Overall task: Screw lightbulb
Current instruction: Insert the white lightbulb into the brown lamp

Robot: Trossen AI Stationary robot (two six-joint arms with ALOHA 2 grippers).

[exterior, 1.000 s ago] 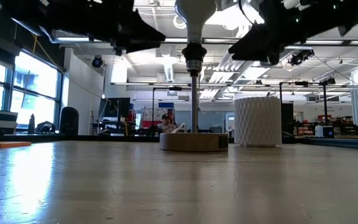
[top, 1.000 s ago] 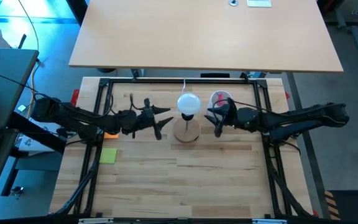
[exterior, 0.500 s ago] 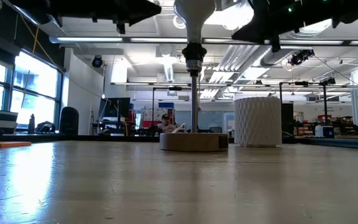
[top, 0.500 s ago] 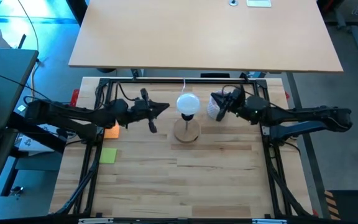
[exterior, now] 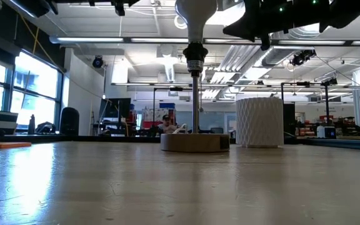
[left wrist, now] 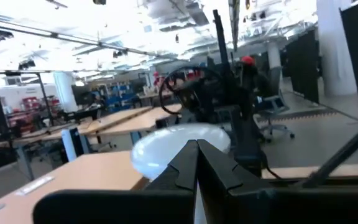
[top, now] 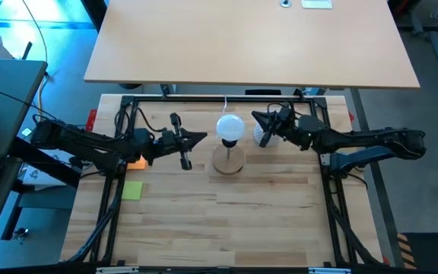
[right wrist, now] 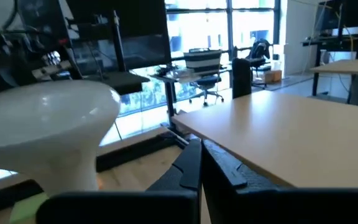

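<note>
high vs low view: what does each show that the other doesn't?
High only: both tools shut and clear of the lightbulb, left tool on one side and right tool on the other; a green note and an orange item on the table. Low only: the metal stem lifting the socket above the wooden base, plus the ribbed sides of the white cup. Both: lightbulb seated on the stand, cup beside it, neither tool holding anything.
</note>
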